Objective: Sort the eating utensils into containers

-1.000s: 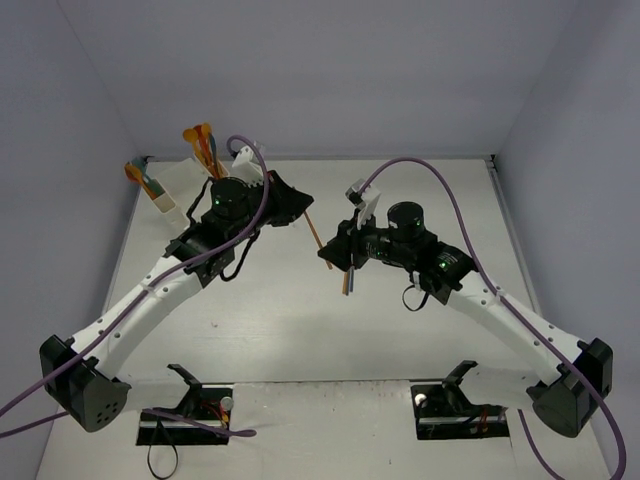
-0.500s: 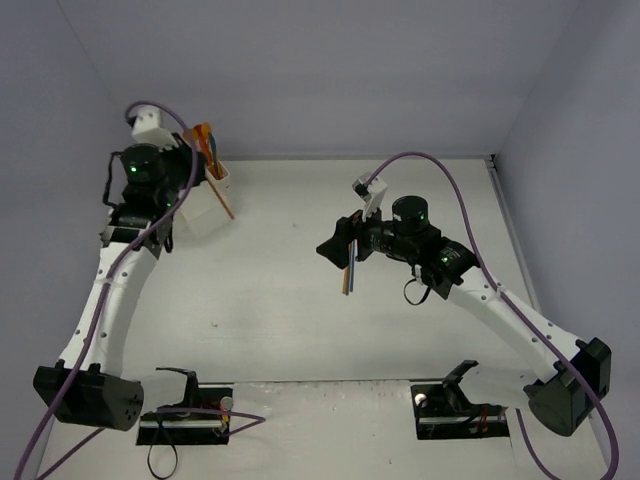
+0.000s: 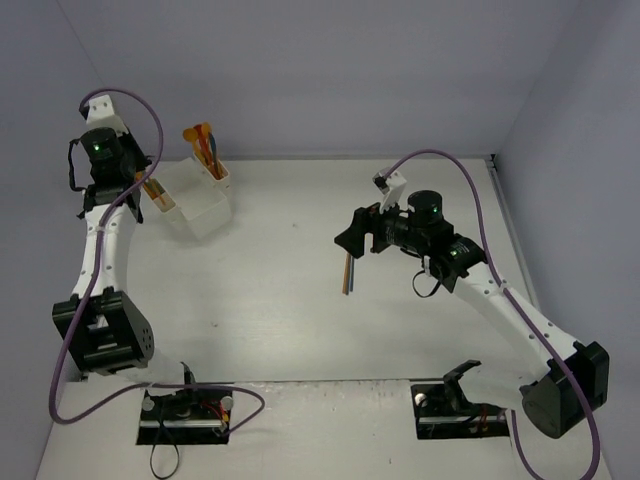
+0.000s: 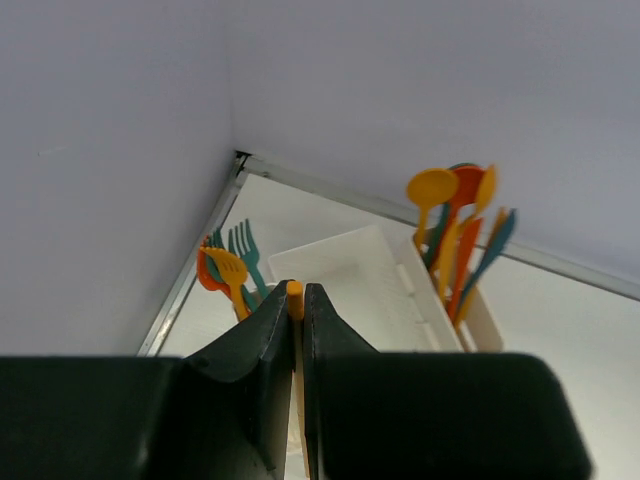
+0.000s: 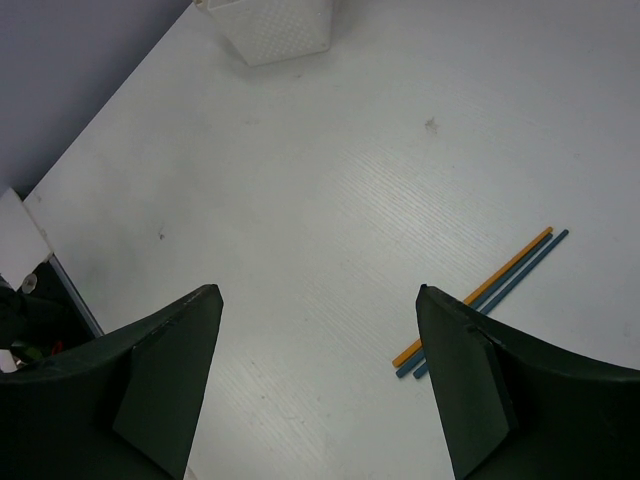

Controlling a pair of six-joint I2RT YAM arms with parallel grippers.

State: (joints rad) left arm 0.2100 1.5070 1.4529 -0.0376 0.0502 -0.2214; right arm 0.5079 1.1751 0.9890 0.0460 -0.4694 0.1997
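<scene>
Change: right gripper [image 5: 315, 295] jaws are now spread, orange and blue sticks [image 5: 480, 300] are left lying mid-frame on table [image 3: 300, 330] | left gripper [image 4: 296, 300], clamped on orange stick [image 4: 294, 289], is brought over containers [image 3: 205, 215], upper left | drop-off judged next.

Left arm [image 3: 92, 250], right arm [image 3: 510, 310]: white link shells, black joint housings, green indicator light [image 3: 96, 146] near each wrist, looping purple cable [image 3: 430, 153], black base block [image 3: 105, 335], black wedge-shaped fingers [image 5: 165, 380].
</scene>
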